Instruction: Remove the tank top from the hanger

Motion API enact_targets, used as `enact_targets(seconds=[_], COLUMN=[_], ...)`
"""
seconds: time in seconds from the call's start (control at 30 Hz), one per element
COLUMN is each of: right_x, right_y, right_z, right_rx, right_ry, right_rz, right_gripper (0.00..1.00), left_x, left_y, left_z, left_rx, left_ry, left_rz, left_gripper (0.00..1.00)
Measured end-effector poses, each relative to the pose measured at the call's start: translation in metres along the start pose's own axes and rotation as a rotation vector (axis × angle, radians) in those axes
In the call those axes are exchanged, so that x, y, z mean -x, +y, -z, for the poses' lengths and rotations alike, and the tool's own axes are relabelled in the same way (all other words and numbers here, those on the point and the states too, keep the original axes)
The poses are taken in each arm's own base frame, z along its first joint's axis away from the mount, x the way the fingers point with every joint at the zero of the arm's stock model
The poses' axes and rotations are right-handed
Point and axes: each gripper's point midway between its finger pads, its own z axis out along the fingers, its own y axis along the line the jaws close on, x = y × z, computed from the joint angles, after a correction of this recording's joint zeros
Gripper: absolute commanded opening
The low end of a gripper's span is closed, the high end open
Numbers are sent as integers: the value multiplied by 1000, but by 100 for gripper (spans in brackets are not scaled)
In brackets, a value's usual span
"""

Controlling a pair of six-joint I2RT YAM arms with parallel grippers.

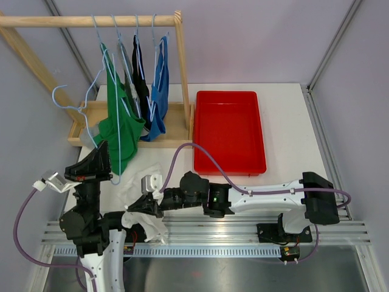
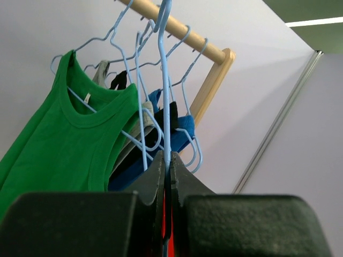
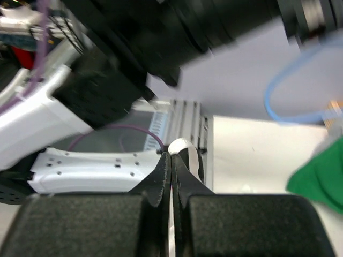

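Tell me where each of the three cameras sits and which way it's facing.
Top external: above and behind the bases, looking down on the wooden rack, red plastic tray and both arms.
Left wrist: looks up past the left gripper, shut on a light-blue wire hanger.
Right wrist: looks low toward the left arm; right gripper pinches white fabric.
Shared: the green tank top appears in all three.

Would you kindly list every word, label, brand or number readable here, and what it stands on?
No text can be read in any view.
The white neck tag inside the green tank top is too small to read.
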Motion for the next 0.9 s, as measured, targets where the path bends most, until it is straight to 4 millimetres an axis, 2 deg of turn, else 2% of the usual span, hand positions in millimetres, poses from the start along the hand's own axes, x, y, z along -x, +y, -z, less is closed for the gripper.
enact_targets(seconds=[0.23, 0.37, 0.5, 0.67, 0.7, 0.77, 0.8, 0.9], right_x=[-51, -68, -69, -56, -54, -55, -59, -72], right_y=[-28, -47, -72, -108, -113, -119, -119, -118], right_z=[19, 39, 64, 98, 103, 110, 112, 120], right_rx=[-193, -327, -476, -639, -662, -699, -706, -723], right_ry=[153, 220, 260, 256, 256, 261, 276, 338], right_rz=[-40, -47, -53, -85, -93, -116, -118, -130], right_gripper=[0, 0, 0, 2, 9, 85, 99, 99], left_x=[33, 44, 43, 40, 40, 38, 36, 32], left_y=[-29, -40, -38, -31, -29, -27, -24, -15], left_z=[4, 7, 10, 17, 18, 19, 19, 22], left_rx=[-46, -62, -37, 21, 28, 40, 49, 91], left_ry=[-45, -56, -29, 16, 23, 32, 40, 63], left_rz=[-31, -43, -67, -127, -136, -148, -154, -177], left_gripper=[0, 0, 0, 0, 0, 0, 0, 0])
